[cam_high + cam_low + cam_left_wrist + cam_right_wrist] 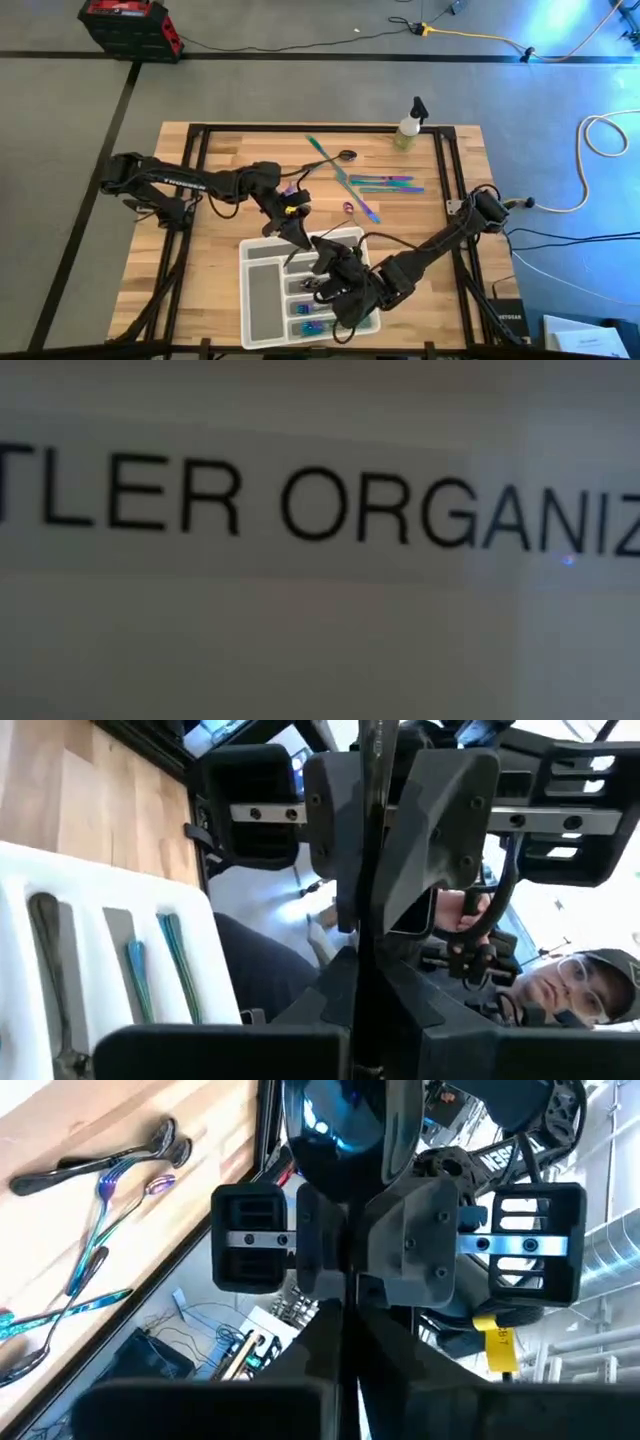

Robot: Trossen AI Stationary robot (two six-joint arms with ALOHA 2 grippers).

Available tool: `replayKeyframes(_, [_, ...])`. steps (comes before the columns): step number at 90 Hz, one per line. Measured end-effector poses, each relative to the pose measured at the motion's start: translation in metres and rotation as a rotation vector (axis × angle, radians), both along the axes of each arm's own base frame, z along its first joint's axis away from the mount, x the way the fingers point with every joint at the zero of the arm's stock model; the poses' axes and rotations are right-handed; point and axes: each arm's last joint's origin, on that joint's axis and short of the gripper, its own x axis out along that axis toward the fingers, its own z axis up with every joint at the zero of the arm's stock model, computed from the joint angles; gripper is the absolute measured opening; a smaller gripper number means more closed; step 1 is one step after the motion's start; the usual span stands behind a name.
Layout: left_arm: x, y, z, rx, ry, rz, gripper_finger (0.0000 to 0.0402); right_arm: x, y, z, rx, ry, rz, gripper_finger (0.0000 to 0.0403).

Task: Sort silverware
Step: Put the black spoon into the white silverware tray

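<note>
Partly sorted, by the look of it. White compartment tray (262,300) at the near table edge already holding a few iridescent pieces (305,309); more silverware (372,184) loose on the wood beyond. Left gripper (297,238) and right gripper (322,266) both over the tray, each pinching a slim dark utensil.

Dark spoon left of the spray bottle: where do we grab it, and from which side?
Take the dark spoon on its handle, toward the end away from the bowl, from straight above with the fingers across the handle. It lies flat on the table, so nothing gets under it, and an iridescent piece seems to cross it near the bowl.
</note>
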Motion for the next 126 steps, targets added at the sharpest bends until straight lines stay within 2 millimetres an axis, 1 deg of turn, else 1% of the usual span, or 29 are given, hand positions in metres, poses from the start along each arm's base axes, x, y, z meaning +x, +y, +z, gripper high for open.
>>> replayKeyframes(17, [0.0,0.0,0.0,0.009,-0.008,-0.007,0.0004,0.003,-0.004,0.0,0.004,0.004,-0.007,0.0007])
replayKeyframes(40, [0.0,-0.001,-0.001,0.017,-0.014,-0.013,0.0004,0.003,-0.004,-0.001,0.006,0.002,-0.006,0.0003])
replayKeyframes(46, [0.0,-0.001,-0.001,0.025,-0.022,-0.016,0.0011,0.003,-0.004,-0.001,0.009,0.0,-0.006,0.0002])
replayKeyframes(53, [-0.001,-0.001,-0.001,0.031,-0.031,-0.025,0.0034,0.003,-0.004,-0.001,0.017,-0.008,-0.01,0.0002])
replayKeyframes(82, [-0.001,0.009,-0.001,0.035,-0.043,-0.044,0.0168,0.0,0.001,0.0,0.038,-0.034,-0.01,0.0001])
replayKeyframes(94, [-0.002,0.014,-0.001,0.032,-0.045,-0.05,0.0213,-0.002,0.003,0.0,0.057,-0.048,-0.007,0.0001])
replayKeyframes(109, [-0.003,0.025,-0.001,0.056,-0.084,-0.069,0.0249,-0.006,0.01,-0.001,0.108,-0.082,0.002,0.0001])
replayKeyframes(119, [-0.006,0.039,-0.002,0.078,-0.119,-0.11,0.026,-0.01,0.017,-0.001,0.154,-0.113,0.013,0.0001])
replayKeyframes(126, [-0.009,0.048,-0.003,0.119,-0.13,-0.085,0.0262,-0.013,0.022,-0.001,0.247,-0.149,0.023,0.0001])
